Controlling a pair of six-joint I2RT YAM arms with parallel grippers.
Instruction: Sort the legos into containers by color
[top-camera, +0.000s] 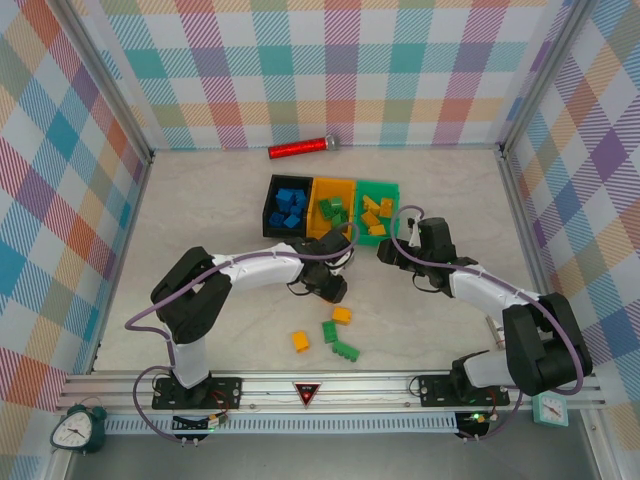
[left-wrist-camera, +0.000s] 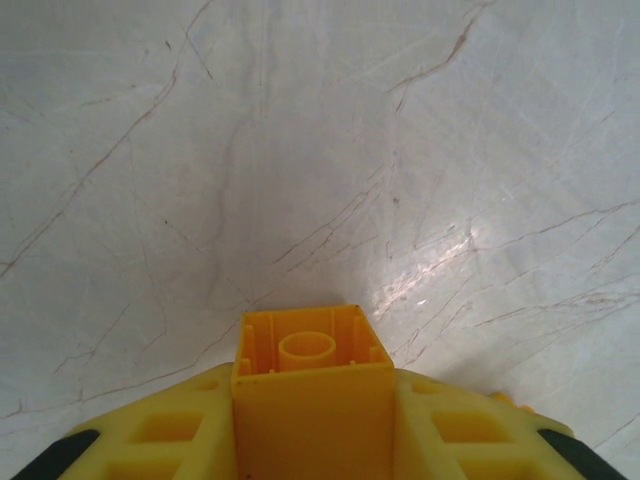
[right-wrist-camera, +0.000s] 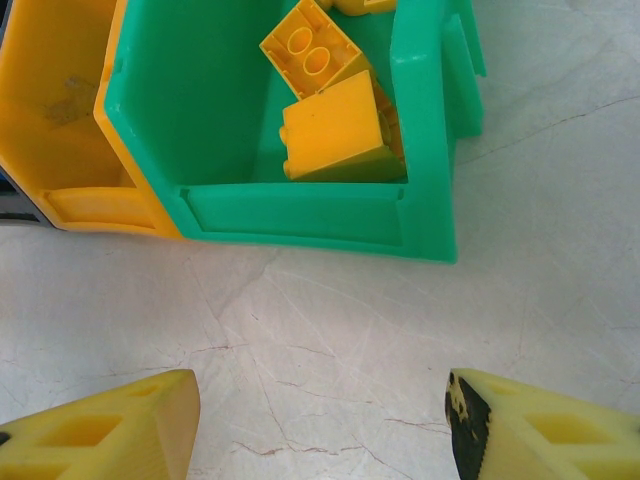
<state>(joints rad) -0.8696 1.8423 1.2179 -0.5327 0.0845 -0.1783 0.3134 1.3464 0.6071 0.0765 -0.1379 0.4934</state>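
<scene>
The walls (top-camera: 60, 200) carry a plaid pattern in pastel teal, orange, pink, purple and white. The table (top-camera: 200, 210) is pale beige with thin brown veins, like marble. The black bin (top-camera: 268, 206) holds blue bricks (top-camera: 291, 207), the orange-yellow bin (top-camera: 332, 183) green bricks (top-camera: 332, 210), the green bin (top-camera: 378, 185) yellow bricks (top-camera: 376, 214). On the table lie two orange-yellow bricks (top-camera: 300, 341) and two green ones (top-camera: 346, 351). The cylinder (top-camera: 300, 149) is red with a silver tip. The left fingers (left-wrist-camera: 160, 435) are yellow, like the brick (left-wrist-camera: 312, 400) between them.

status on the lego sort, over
left gripper shut on yellow brick. right gripper open, empty, near green bin. loose bricks on table, nothing in the way.
</scene>
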